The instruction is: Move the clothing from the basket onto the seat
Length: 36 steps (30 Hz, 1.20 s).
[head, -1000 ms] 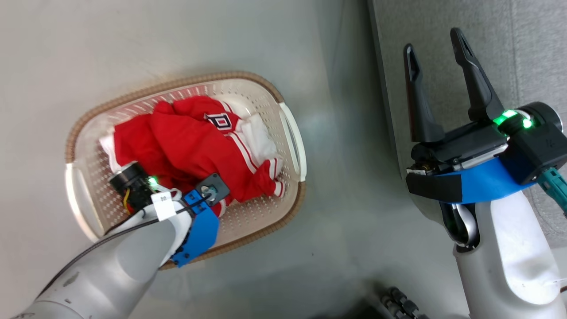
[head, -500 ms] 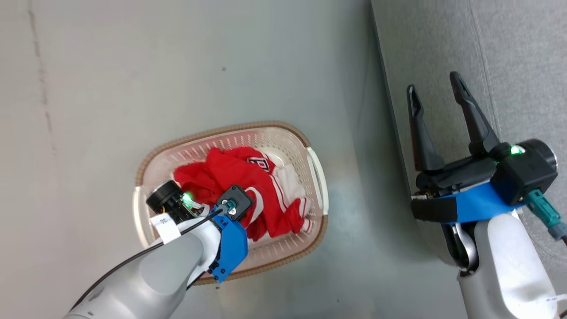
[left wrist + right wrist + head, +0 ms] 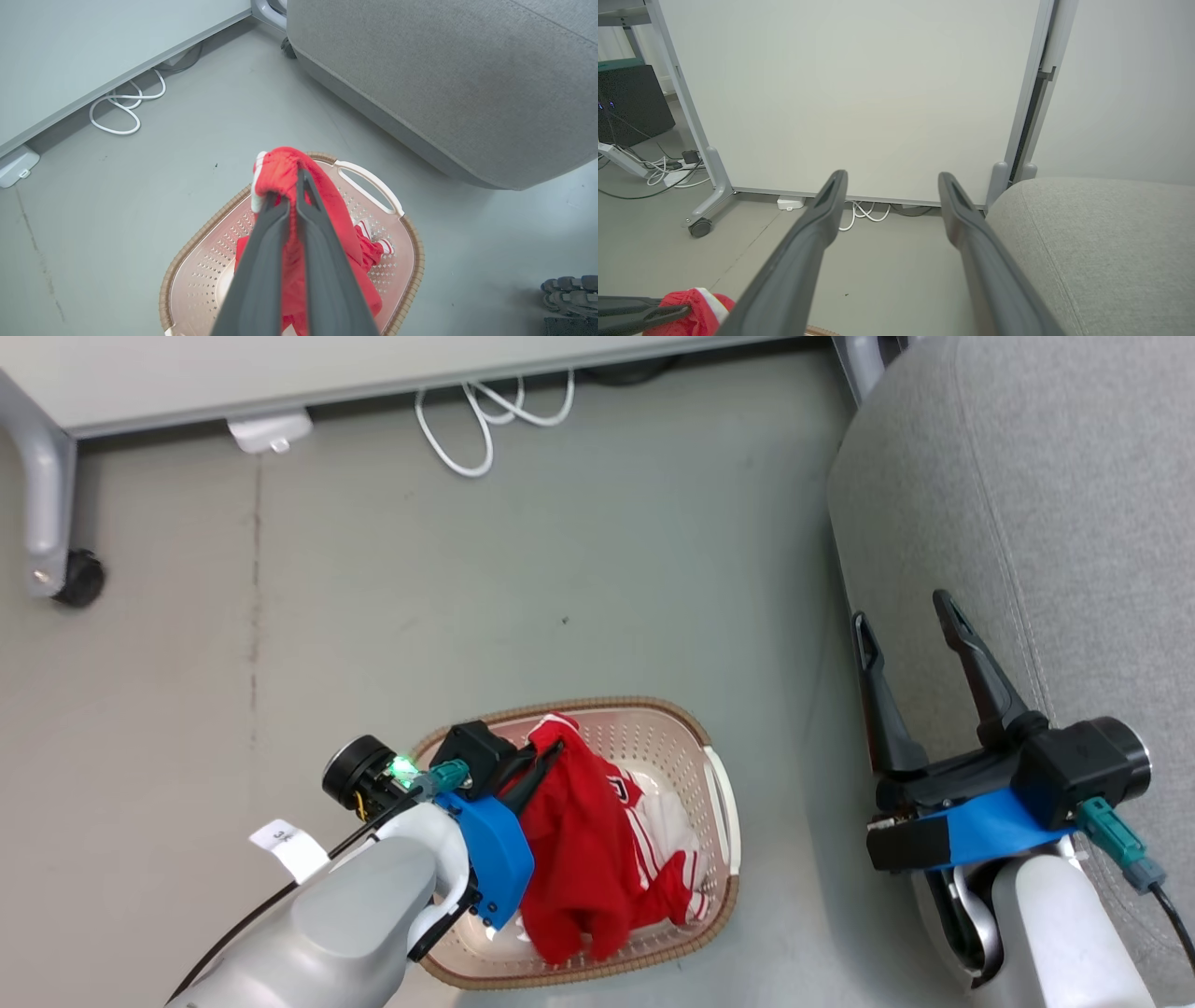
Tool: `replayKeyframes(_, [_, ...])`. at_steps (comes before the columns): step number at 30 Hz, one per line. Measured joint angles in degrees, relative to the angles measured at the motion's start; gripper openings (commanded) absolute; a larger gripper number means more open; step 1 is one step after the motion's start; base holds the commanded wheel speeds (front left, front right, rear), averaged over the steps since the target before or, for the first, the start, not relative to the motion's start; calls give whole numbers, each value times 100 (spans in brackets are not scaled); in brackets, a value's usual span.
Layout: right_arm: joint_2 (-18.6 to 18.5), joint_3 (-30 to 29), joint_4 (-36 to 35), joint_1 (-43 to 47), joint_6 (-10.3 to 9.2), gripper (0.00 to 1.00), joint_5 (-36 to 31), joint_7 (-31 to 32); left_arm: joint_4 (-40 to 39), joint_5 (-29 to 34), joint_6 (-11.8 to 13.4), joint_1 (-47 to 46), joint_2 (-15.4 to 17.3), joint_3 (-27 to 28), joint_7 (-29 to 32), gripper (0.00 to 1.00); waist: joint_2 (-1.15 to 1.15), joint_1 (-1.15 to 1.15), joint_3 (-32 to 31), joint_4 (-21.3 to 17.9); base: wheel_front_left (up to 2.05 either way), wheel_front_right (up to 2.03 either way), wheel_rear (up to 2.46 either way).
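The clothing (image 3: 583,840) is a red heap in the basket (image 3: 719,775), one garment pulled up by its hem, on which the left end effector (image 3: 286,186) is clamped. The right end effector (image 3: 901,607) hangs spread and empty at the seat's (image 3: 1074,523) edge.

The pinch looks thin, so the fabric could slip out. The trailing folds could snag the rim, tip the basket, or drag the second garment onto the floor (image 3: 467,597).

The floor is smooth grey. A wheeled white panel (image 3: 854,93) and a loose cable (image 3: 467,429) stand beyond.
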Motion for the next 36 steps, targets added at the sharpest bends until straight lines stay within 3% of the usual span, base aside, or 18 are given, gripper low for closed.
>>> replayKeyframes(4, [0,18,38,116,0,100,1,0,-134,-241,0,-17,33,168,-69,0,0,0,-280,102,0,0,0])
replayKeyframes(8, [0,35,77,194,0,100,2,1,-482,-177,0,-79,204,770,-82,0,0,0,-528,163,0,0,0])
replayKeyframes(15, [0,24,144,372,0,100,9,0,-1168,270,0,123,358,1797,-83,0,0,0,-883,202,0,0,0])
replayKeyframes(22, [0,8,163,523,0,100,23,1,-1837,747,1,276,302,2635,-83,0,0,0,-1108,212,0,0,0])
replayKeyframes(36, [3,64,185,745,0,100,120,0,-2519,903,0,342,-22,2900,-85,0,0,1,-1497,267,0,0,0])
